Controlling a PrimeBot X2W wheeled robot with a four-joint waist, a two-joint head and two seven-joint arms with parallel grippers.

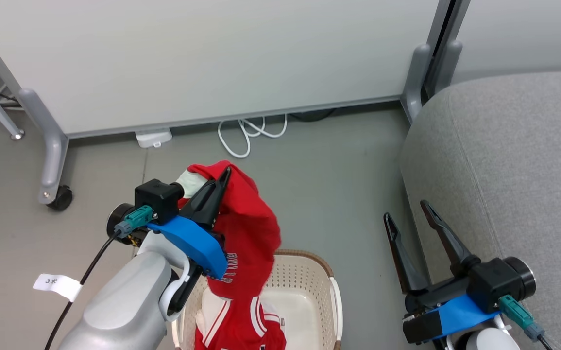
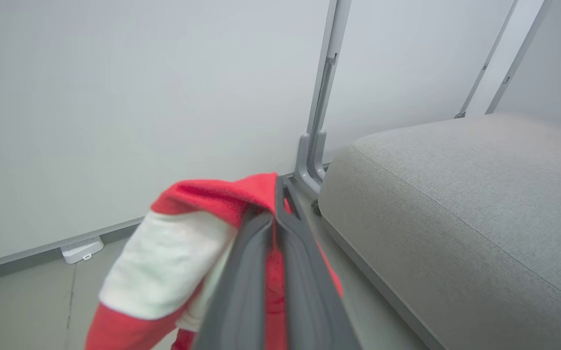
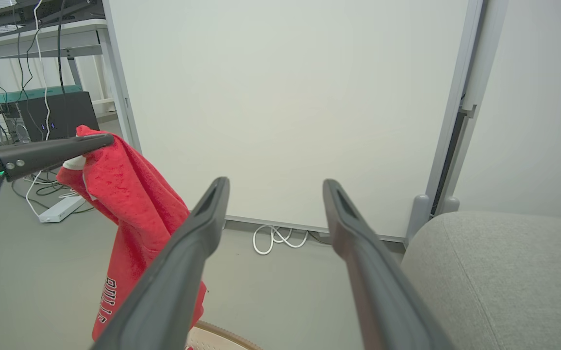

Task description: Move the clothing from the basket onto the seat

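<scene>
A jersey [image 1: 248, 228] is pinched by the left gripper [image 1: 224, 175], while the right gripper [image 1: 406, 210] is held spread; the trailing hem may be snagged on the rim of the basket [image 1: 319, 260].

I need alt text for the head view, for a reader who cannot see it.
The robot's left hand is shut on a red jersey that hangs over a white basket on the floor. Its open right hand is beside a grey seat.
</scene>
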